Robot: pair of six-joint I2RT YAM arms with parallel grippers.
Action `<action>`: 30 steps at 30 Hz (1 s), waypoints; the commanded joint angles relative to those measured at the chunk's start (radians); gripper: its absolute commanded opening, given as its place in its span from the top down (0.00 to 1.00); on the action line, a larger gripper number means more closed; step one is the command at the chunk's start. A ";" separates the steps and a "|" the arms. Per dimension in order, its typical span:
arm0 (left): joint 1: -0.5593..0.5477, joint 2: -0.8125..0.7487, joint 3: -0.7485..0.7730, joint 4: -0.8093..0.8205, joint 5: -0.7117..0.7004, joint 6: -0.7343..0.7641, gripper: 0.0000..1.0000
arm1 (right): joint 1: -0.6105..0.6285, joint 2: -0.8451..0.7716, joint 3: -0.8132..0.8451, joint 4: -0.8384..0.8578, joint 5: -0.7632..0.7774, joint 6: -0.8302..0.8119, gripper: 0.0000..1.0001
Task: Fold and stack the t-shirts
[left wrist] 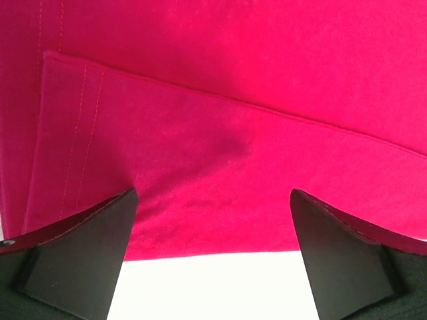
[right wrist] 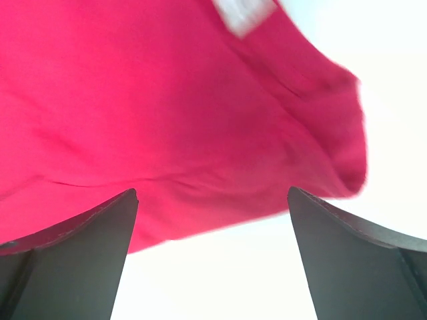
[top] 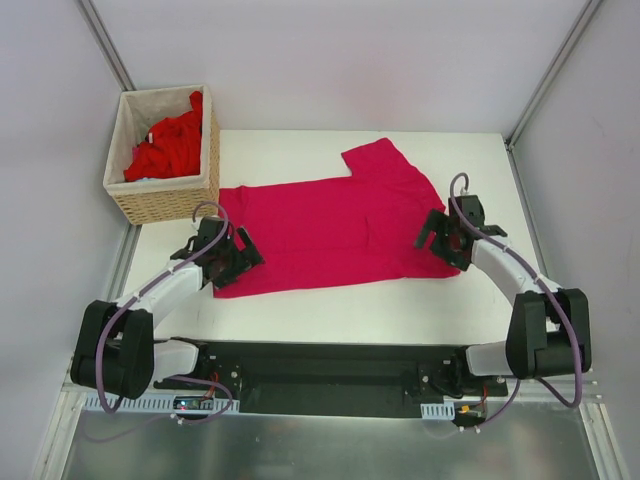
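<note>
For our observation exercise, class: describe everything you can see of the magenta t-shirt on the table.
The magenta t-shirt lies on the white table with its near side folded over, soft knit cloth. One short sleeve points to the far edge. A double-stitched hem sits by the open left gripper; a white neck label by the open right gripper. Neither grips it.

The flat cloth t-shirt [top: 330,225] is plain magenta-crimson; the crumpled shirts [top: 170,150] in the tan woven wicker basket [top: 165,205] are brighter red.
</note>
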 commanded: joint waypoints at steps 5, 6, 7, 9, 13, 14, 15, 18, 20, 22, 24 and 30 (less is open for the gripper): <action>-0.010 -0.065 0.049 -0.057 -0.037 0.024 0.01 | -0.082 0.033 -0.072 0.032 -0.100 0.003 0.00; -0.010 -0.064 0.050 -0.060 -0.035 0.024 0.01 | -0.085 0.040 -0.069 0.039 -0.105 0.006 0.00; -0.010 -0.064 0.053 -0.061 -0.037 0.024 0.01 | -0.085 0.056 -0.069 0.045 -0.112 0.007 0.00; -0.010 -0.070 0.055 -0.065 -0.042 0.023 0.01 | -0.085 0.071 -0.061 0.058 -0.121 0.012 0.00; -0.010 -0.070 0.058 -0.071 -0.055 0.028 0.01 | -0.089 0.108 -0.062 0.078 -0.118 0.017 0.01; -0.010 -0.068 0.055 -0.071 -0.055 0.028 0.01 | -0.094 0.122 -0.067 0.084 -0.118 0.017 0.00; -0.010 -0.070 0.053 -0.071 -0.058 0.027 0.01 | -0.099 0.129 -0.069 0.096 -0.118 0.018 0.00; -0.010 -0.071 0.038 -0.071 -0.071 0.027 0.01 | -0.117 0.148 -0.079 0.108 -0.123 0.026 0.01; -0.010 -0.071 0.023 -0.070 -0.127 0.025 0.01 | -0.128 0.142 -0.095 0.111 -0.132 0.033 0.00; -0.010 -0.065 0.015 -0.073 -0.150 0.019 0.01 | -0.132 0.131 -0.099 0.111 -0.135 0.033 0.00; -0.010 -0.045 0.009 -0.071 -0.173 0.001 0.01 | -0.135 0.120 -0.099 0.107 -0.137 0.033 0.00; -0.010 0.010 -0.012 -0.036 -0.203 -0.022 0.01 | -0.139 0.096 -0.093 0.092 -0.140 0.026 0.01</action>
